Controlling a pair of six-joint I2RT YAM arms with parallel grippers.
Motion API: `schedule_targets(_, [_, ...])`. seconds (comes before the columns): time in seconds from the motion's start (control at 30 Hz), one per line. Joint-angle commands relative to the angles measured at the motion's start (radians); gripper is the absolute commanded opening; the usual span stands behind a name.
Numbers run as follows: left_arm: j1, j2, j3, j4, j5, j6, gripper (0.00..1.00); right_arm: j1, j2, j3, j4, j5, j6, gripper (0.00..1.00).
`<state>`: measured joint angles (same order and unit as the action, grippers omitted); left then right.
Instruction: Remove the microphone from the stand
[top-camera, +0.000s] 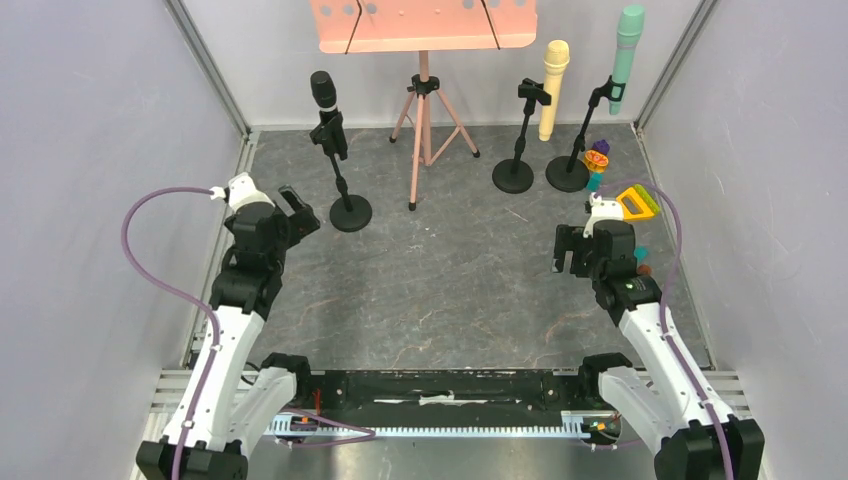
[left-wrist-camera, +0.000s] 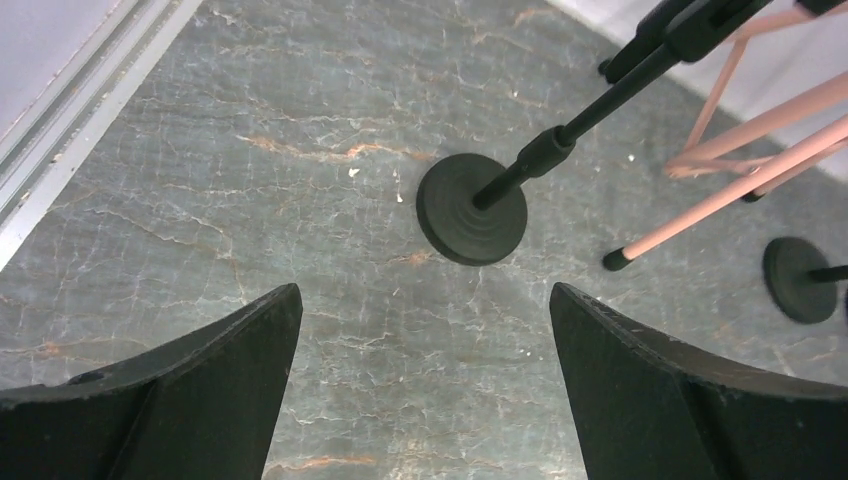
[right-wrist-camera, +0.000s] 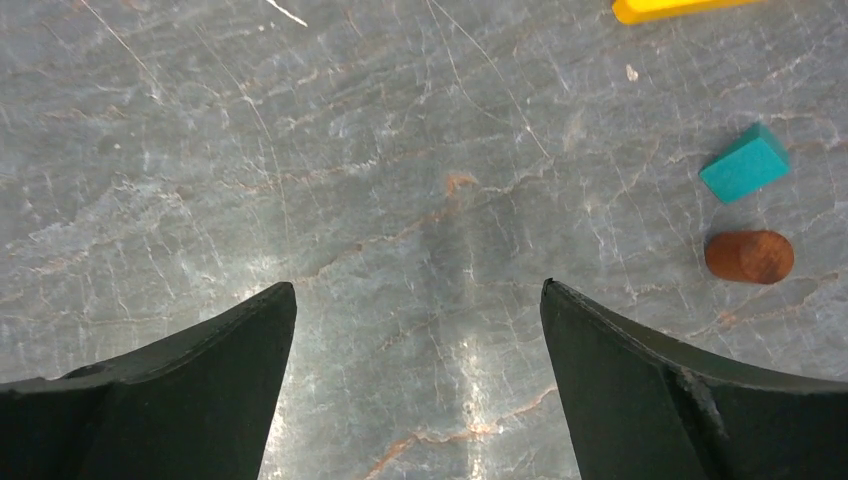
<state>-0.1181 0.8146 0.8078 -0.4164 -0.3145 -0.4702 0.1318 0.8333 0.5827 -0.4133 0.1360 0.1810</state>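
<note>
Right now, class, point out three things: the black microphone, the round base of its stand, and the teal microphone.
black microphone (top-camera: 322, 89): top view, on its mesh head.
stand base (left-wrist-camera: 455, 226): left wrist view, on the disc's upper face.
teal microphone (top-camera: 627, 55): top view, on its handle.

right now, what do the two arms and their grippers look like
Both the left arm and right arm have white shells over black joints and black bases. A purple cable loops beside each. The left gripper and right gripper are black, with broad, curved fingers.
</note>
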Motion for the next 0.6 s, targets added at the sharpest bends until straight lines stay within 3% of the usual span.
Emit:
schedule_targets(0.0, [0.005, -0.060, 0.073, -0.026, -0.067, -0.112, 1.00, -0.001, -0.001, 0.048, 0.082, -0.016, 0.016, 0.98])
schedule_targets(0.17, [0.006, -0.123, 0.102, -0.108, -0.044, -0.111, 1.00, 0.001, 0.010, 0.104, 0.066, -0.051, 0.007, 0.98])
schedule_targets(0.37, [0.006, -0.254, 0.044, -0.083, 0.005, -0.093, 1.00, 0.000, -0.031, 0.063, 0.066, -0.085, 0.010, 0.98])
schedule_targets(0.57, [0.006, -0.280, -0.035, 0.023, 0.242, 0.012, 1.00, 0.001, -0.067, -0.014, 0.098, -0.230, -0.010, 0.98])
